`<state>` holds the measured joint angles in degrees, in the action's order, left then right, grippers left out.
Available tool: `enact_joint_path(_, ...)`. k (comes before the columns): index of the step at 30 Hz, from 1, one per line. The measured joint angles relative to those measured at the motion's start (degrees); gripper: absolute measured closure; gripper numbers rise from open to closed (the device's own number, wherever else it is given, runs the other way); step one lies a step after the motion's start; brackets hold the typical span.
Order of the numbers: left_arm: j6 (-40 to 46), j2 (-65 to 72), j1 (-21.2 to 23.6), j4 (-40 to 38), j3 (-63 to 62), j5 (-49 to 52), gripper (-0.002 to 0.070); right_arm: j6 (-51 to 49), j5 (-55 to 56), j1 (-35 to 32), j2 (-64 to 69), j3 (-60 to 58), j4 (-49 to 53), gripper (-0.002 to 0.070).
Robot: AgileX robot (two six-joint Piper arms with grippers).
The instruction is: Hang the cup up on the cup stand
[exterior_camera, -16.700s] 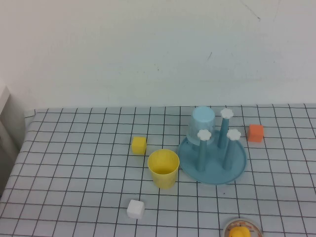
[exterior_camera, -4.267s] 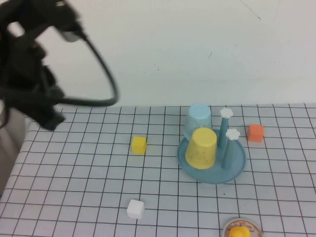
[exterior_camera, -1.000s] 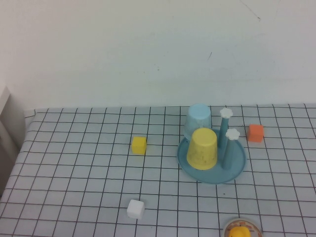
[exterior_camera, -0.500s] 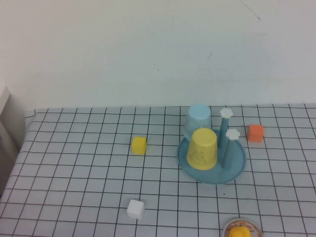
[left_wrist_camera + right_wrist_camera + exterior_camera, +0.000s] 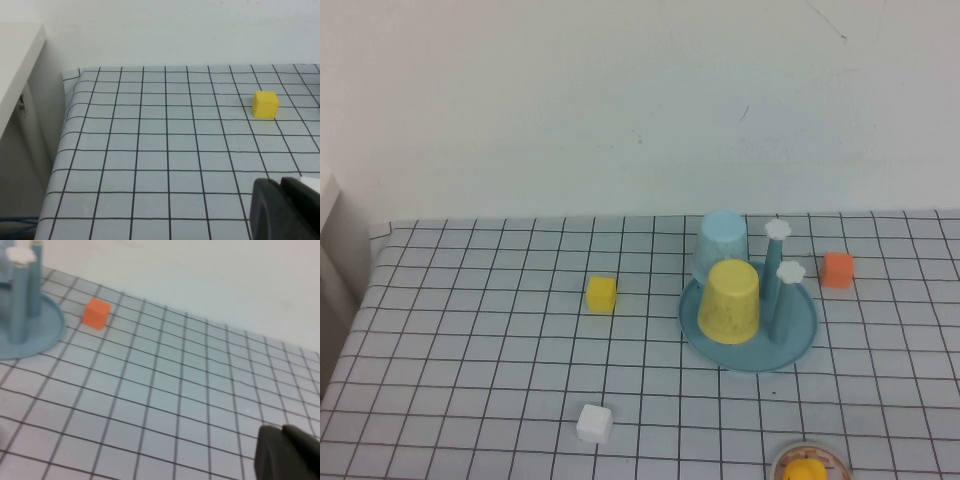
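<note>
Neither arm appears in the high view. The left gripper shows only in the left wrist view, as dark fingertips pressed together at the lower right of that frame, shut and holding nothing, above the checked tablecloth. The right gripper shows likewise in the right wrist view, at the lower right corner of the frame, its dark tips closed and empty over the grid cloth.

In the high view, going left to right: a small yellow cube sits left of centre, and a white cube lies lower down, near the bottom edge. Right of centre stands the cup stand, a round blue tray with upright blue pegs topped by white flower knobs. The cup, plain yellow and slightly tapered, sits upside down over a peg at the front left of the stand, mouth down on the tray. A pale blue cup is inverted just behind it. An orange cube rests to the right of the stand, apart from it. At the bottom edge a round object with a yellow top is partly cut off.
</note>
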<state>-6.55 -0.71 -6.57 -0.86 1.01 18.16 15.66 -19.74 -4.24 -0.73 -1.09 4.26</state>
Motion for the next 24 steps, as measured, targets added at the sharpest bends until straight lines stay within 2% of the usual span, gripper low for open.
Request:
enact_joint_path(8, 0.2, 0.0, 0.0, 0.0, 0.0, 0.0, 0.0676, 0.0, -0.1, -2.8, 0.0, 0.0, -0.1, 0.0678)
enact_joint_path(14, 0.2, 0.0, 0.0, 0.0, 0.0, 0.0, 0.0676, -0.2, -0.2, 1.9, 0.0, 0.0, -0.6, 0.0678)
enact_joint_path(20, 0.2, 0.0, 0.0, 0.0, 0.0, 0.0, 0.0676, -11.6, -0.2, 6.0, 0.0, 0.0, -1.5, 0.0678)
enact_joint_path(24, 0.2, 0.0, 0.0, 0.0, 0.0, 0.0, 0.0676, -13.8, -0.2, 6.2, 0.0, 0.0, -1.5, 0.0678)
